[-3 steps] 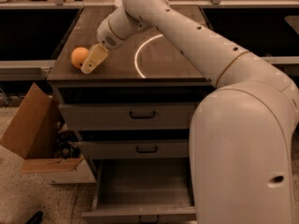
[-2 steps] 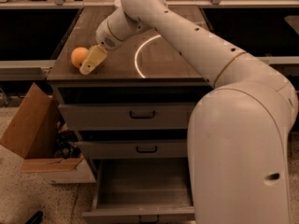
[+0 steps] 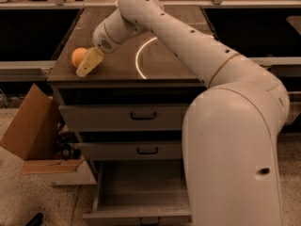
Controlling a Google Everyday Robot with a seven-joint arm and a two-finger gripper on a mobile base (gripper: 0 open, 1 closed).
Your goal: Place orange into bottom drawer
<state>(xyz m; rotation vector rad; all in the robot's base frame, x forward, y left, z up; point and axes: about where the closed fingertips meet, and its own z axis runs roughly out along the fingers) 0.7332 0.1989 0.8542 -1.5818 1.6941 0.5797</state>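
Observation:
The orange [image 3: 77, 56] rests on the dark cabinet top [image 3: 117, 69], near its front left corner. My gripper [image 3: 87, 62] is right at the orange, touching or nearly touching its right side, with the arm reaching in from the right. The bottom drawer [image 3: 141, 194] is pulled open below, and its grey interior shows nothing inside. The two upper drawers [image 3: 143, 116] are closed.
A white curved arc [image 3: 139, 55] shows on the cabinet top to the right of the gripper. An open cardboard box [image 3: 33, 135] stands on the floor to the left of the cabinet. My large white arm and base [image 3: 235, 149] cover the right side.

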